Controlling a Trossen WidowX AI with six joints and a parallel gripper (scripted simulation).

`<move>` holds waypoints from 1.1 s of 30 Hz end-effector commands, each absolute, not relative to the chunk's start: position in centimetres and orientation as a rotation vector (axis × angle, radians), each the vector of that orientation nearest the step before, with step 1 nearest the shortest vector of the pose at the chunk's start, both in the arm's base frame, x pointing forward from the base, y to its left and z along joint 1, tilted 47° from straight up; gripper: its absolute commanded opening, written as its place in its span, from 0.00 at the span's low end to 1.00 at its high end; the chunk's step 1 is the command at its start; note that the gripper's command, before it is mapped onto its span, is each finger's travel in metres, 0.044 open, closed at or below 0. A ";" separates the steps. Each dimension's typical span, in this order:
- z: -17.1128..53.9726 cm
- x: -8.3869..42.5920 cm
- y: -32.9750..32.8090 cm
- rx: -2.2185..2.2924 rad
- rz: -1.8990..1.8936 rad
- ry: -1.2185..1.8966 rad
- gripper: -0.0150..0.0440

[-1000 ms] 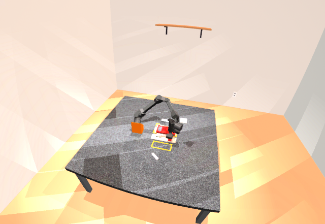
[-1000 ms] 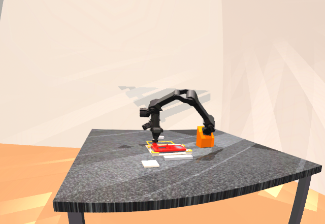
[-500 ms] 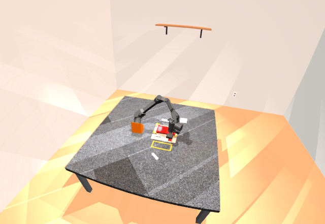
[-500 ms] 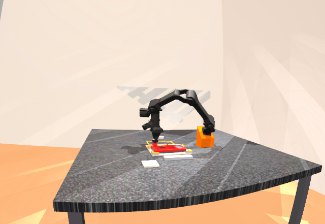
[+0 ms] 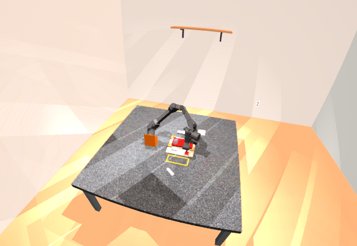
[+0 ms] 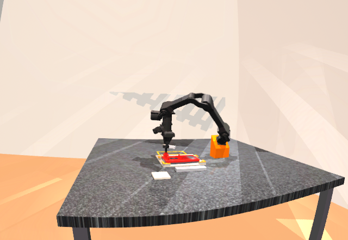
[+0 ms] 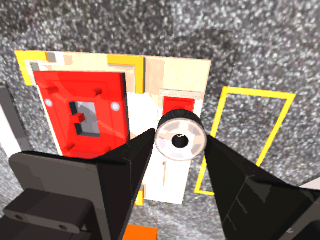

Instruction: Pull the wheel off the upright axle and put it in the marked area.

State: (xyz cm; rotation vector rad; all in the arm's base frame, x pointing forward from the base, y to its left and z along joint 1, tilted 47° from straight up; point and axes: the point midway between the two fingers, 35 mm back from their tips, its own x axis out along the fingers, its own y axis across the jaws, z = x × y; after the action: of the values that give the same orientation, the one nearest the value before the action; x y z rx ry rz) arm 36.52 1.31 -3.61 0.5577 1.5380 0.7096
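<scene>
My gripper (image 5: 186, 148) (image 6: 166, 151) (image 7: 179, 136) points down and is shut on the wheel (image 7: 180, 153), which has a dark tyre, a pale face and a dark centre hole. The fingers press on its two sides. The wheel is over the red axle base (image 5: 186, 153) (image 6: 166, 154) (image 7: 178, 103) on the cream board (image 5: 180, 152) (image 7: 195, 70). In the top view, a thin red stem shows between base and fingertips. Whether the axle's tip is still inside the wheel is hidden. The marked area (image 5: 176, 163) (image 7: 260, 92), a yellow outline, lies beside the board.
A red plate (image 6: 179, 159) (image 7: 60, 115) with raised pegs sits on the board beside the axle. A white stick (image 5: 170, 171) lies beyond the outline. A white block (image 5: 201, 132) (image 6: 160, 175), a white bar (image 6: 190, 168) and an orange block (image 5: 150, 140) (image 6: 219, 150) stand around.
</scene>
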 end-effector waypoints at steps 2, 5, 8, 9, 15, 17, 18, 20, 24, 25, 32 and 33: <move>-3.5 36.5 1.3 0.548 0.713 1.541 0.25; -3.4 36.5 1.2 0.549 0.713 1.541 0.25; -3.3 36.5 1.1 0.549 0.713 1.541 0.25; -3.2 36.5 1.0 0.549 0.713 1.541 0.25; -2.0 36.7 -0.2 0.548 0.712 1.541 0.25; -1.5 36.8 -0.7 0.548 0.712 1.541 0.25; -1.2 36.8 -1.0 0.548 0.712 1.541 0.25; -0.9 36.8 -1.3 0.549 0.712 1.541 0.25; -1.7 36.5 -1.5 0.557 0.709 1.541 0.25; -2.0 36.3 -1.8 0.556 0.708 1.541 0.25; -3.9 35.0 -4.3 0.550 0.703 1.542 0.25; -4.1 34.8 -4.7 0.549 0.702 1.542 0.25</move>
State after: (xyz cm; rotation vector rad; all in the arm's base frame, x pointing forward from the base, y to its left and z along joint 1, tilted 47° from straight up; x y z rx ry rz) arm 35.53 -3.72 -3.17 0.5535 1.5349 0.7030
